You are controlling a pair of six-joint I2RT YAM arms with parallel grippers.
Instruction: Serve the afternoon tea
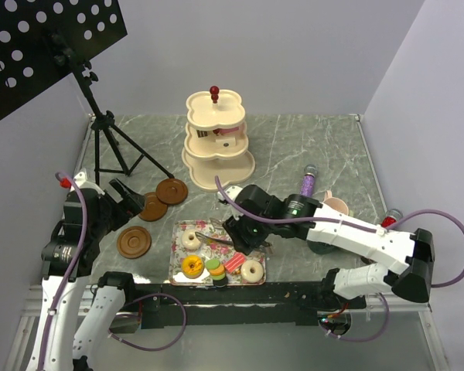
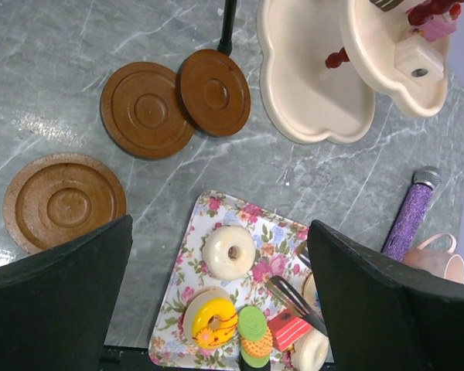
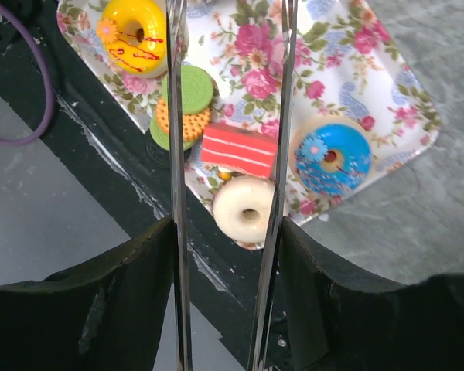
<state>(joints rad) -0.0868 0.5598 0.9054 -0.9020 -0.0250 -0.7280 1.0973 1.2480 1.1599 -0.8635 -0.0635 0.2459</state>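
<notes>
The cake slice (image 3: 240,151) lies on the floral tray (image 3: 371,77), with a white doughnut (image 3: 243,209) just beside it, a blue doughnut (image 3: 332,158) on one side and stacked macarons (image 3: 189,97) on the other, and a yellow doughnut (image 3: 135,35) past those; two blades of metal tongs (image 3: 175,116) flank the slice; the right gripper (image 3: 226,228), partly open, clasps the tongs from outside; three saucers (image 2: 147,108) lie on the table (image 2: 46,62) left of the tray; the stand (image 1: 216,139) is behind; the left gripper (image 2: 220,224) hangs wide open, empty.

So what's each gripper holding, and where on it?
Right gripper holds thin silver metal tongs, its fingers pressing on the outside of both arms. Left gripper is open and empty.
</notes>
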